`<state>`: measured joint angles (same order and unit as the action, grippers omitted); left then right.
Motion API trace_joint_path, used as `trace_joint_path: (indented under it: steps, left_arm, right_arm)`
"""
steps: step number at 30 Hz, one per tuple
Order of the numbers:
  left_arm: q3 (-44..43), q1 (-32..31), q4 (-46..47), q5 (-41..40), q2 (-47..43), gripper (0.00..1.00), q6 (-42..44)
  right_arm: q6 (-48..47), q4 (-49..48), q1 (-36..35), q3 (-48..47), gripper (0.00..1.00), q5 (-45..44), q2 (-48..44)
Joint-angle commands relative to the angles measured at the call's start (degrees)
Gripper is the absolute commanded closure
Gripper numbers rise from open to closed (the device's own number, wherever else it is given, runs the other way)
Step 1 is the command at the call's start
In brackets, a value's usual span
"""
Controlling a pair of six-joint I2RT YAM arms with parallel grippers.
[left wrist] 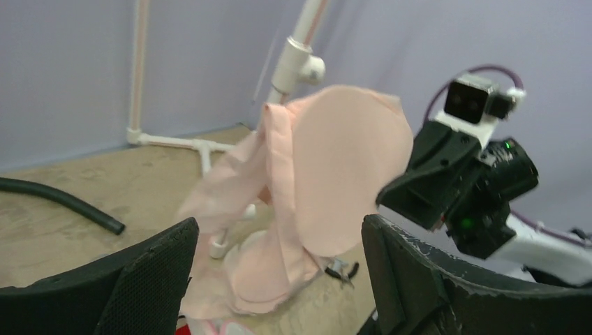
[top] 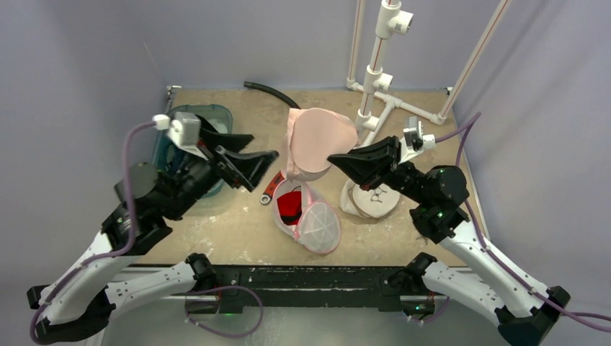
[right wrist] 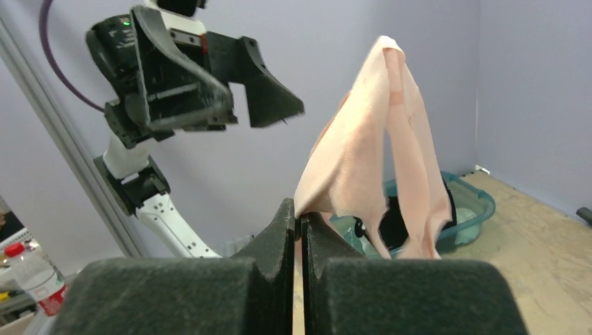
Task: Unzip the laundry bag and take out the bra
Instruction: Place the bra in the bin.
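Right pincer (top: 333, 158) pinched tight on the edge of the pale pink fabric bra (top: 320, 137), dangling it clear above the sandy-brown bench (top: 216, 231)!

Nearest us, one round white mesh laundry bag with pink trim (top: 317, 227) lies gaping on the bench, one red item (top: 290, 205) showing inside. Bag open, bra out, so I'd call the job all but done. Beside it lie one red-handled tool (top: 270, 193) and one pale rounded fabric piece (top: 371, 202) under the right arm. Mid-bench, two pincers face off: the left pincer (top: 264, 145) spread wide, gripping nothing, just beside the hanging bra, likely about to take it over from the right. Further back: one teal plastic tub (top: 220, 115), one white pipe frame (top: 375, 79), one black hose (top: 270, 91).
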<state>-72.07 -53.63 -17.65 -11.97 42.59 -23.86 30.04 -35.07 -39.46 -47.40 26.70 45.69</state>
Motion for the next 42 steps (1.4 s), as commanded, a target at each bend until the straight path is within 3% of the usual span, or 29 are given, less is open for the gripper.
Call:
trace_joint_path:
  steps: [1,10,14,20,25,27,28,31,32,34,37,38,42]
  left_arm:
    - [6.92,0.21,10.00,17.11,1.46,0.13,-0.76]
    - [13.97,0.27,21.93,27.11,2.45,0.10,-2.66]
    - [15.22,0.25,24.97,30.58,3.59,0.17,-4.04]
    - [17.21,0.22,29.45,31.90,6.26,0.50,-6.25]
    - [17.61,0.19,32.11,32.39,8.13,0.69,-6.99]
    - [17.99,0.20,33.11,33.14,8.72,0.85,-7.24]
    - [18.15,0.24,33.53,33.77,8.96,0.99,-7.25]
    - [18.16,0.19,31.96,31.71,8.63,1.00,-6.96]
    - [17.86,0.20,30.61,30.12,7.95,1.00,-6.35]
    - [16.60,0.27,26.02,23.93,6.31,1.00,-4.85]
    - [13.13,0.26,17.27,16.05,4.31,1.00,-1.64]
    - [11.41,0.27,13.96,13.48,3.99,1.00,-0.84]
    - [3.29,0.23,-0.90,1.94,5.14,1.00,2.75]
  right_arm:
    - [-1.35,-1.74,-0.02,-3.49,1.00,4.08,-1.13]
    - [1.60,-5.19,-0.01,-4.35,1.00,7.84,-0.86]
    - [2.28,-6.39,-0.02,-3.75,1.00,6.86,-0.78]
    - [3.46,-8.48,-0.01,-2.18,1.00,6.03,-0.34]
    - [3.87,-8.98,-0.01,-1.79,1.00,6.32,-0.25]
    - [3.90,-8.77,-0.02,-1.67,1.00,6.07,-0.34]
    - [3.91,-8.54,0.00,-1.61,1.00,6.01,-0.42]
    - [2.99,-5.37,-0.01,-2.19,1.00,4.94,-0.75]
    - [2.30,-3.37,-0.02,-2.75,0.89,4.45,-0.90]
    - [-0.42,2.57,-0.01,-4.53,0.44,5.07,-0.94]
    - [-3.56,10.65,-0.01,-5.88,0.10,6.13,-1.47]
    - [-4.34,13.27,-0.02,-6.09,0.03,6.41,-1.74]
    - [-6.95,21.59,-0.02,-6.74,0.02,6.72,-3.57]
